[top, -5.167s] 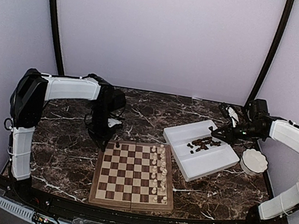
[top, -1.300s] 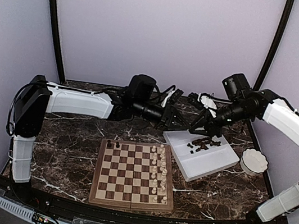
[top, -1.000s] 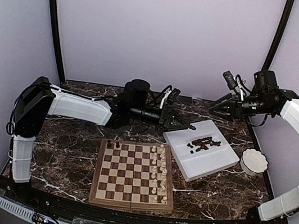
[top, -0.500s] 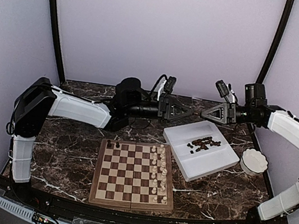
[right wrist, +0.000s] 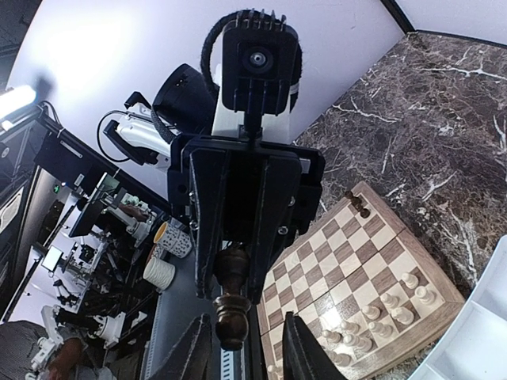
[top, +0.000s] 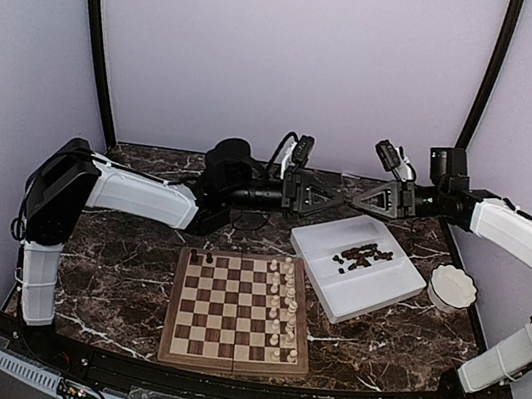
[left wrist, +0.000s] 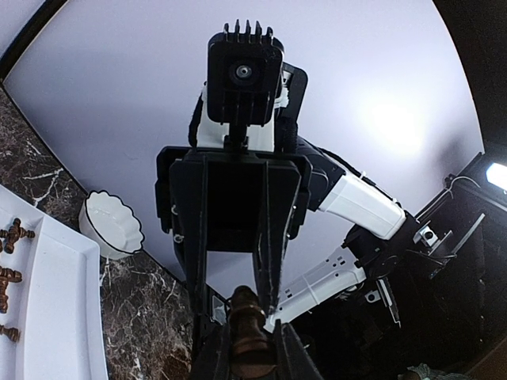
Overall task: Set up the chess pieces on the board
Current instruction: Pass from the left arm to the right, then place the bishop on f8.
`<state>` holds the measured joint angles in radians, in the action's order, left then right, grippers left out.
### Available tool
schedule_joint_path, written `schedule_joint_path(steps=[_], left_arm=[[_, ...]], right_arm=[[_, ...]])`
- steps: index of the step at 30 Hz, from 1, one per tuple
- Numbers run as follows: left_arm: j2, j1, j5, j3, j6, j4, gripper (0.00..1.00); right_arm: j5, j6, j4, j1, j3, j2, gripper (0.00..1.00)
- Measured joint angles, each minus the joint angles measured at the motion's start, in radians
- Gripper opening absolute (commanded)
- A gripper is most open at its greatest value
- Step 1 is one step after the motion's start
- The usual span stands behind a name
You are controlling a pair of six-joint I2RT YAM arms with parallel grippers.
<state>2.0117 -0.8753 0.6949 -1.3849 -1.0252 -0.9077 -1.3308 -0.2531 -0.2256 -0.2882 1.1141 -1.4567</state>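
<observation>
- Marble table point(top: 114, 267), dark and white-veined, with lilac walls on three sides.
- Both arms stretch out in mid-air above the table's far side, their tips almost meeting.
- Left gripper point(top: 332, 201) is clenched on a dark chess piece point(left wrist: 247, 328).
- Right gripper point(top: 359, 201) faces it, its fingers point(right wrist: 297, 348) parted on either side of that piece, with gaps showing.
- Board point(top: 171, 306) lies nearer me, with cream pieces point(top: 280, 303) along its right side and two dark pieces point(top: 202, 256) at its far left corner.
- Loose dark pieces point(top: 358, 255) sit in the white tray point(top: 373, 287).

Left tool point(top: 335, 199) faces right tool point(top: 357, 203), tips close together.
</observation>
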Motion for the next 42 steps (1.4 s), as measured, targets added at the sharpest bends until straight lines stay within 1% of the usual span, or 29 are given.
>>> schedule_joint_path(steps=[16,18,20,21,22,25,26,28,31,33,36,39,42], left_arm=[[0.005,-0.006,-0.01,-0.008,0.0,0.005,0.14],[0.006,-0.006,-0.01,-0.013,0.0,0.006,0.18],[0.008,-0.006,-0.011,-0.017,0.0,0.013,0.31],[0.008,-0.006,-0.013,-0.018,0.003,0.018,0.34],[0.008,-0.007,-0.017,-0.019,0.008,0.026,0.41],[0.004,-0.013,-0.042,-0.019,0.045,0.078,0.48],[-0.001,-0.015,-0.055,-0.019,0.072,0.111,0.53],[-0.023,-0.016,-0.08,-0.013,0.122,0.172,0.58],[-0.128,-0.016,-0.159,0.036,0.259,0.326,0.62],[-0.208,-0.014,-0.211,0.076,0.331,0.396,0.65],[-0.378,0.004,-0.306,0.163,0.45,0.511,0.66],[-0.537,0.058,-0.39,0.244,0.521,0.616,0.66],[-0.675,0.161,-0.491,0.323,0.563,0.719,0.67]], right_arm=[[-0.019,-0.028,0.033,-0.014,-0.005,0.0,0.07],[-0.019,-0.031,0.035,-0.012,-0.005,0.0,0.03],[-0.019,-0.023,0.034,-0.011,-0.005,0.0,0.01],[-0.016,-0.012,0.024,-0.011,-0.003,0.0,0.01],[-0.008,0.003,0.007,-0.011,0.001,0.0,0.0],[0.024,0.073,-0.077,-0.013,0.034,-0.001,0.0],[0.039,0.105,-0.115,-0.013,0.059,-0.002,0.0],[0.08,0.171,-0.184,-0.013,0.116,-0.008,0.0],[0.158,0.279,-0.285,-0.013,0.221,-0.019,0.0],[0.219,0.345,-0.339,-0.014,0.289,-0.032,0.0],[0.358,0.446,-0.417,-0.04,0.396,-0.066,0.0],[0.541,0.533,-0.474,-0.127,0.47,-0.101,0.0],[0.71,0.599,-0.505,-0.245,0.509,-0.138,0.0]])
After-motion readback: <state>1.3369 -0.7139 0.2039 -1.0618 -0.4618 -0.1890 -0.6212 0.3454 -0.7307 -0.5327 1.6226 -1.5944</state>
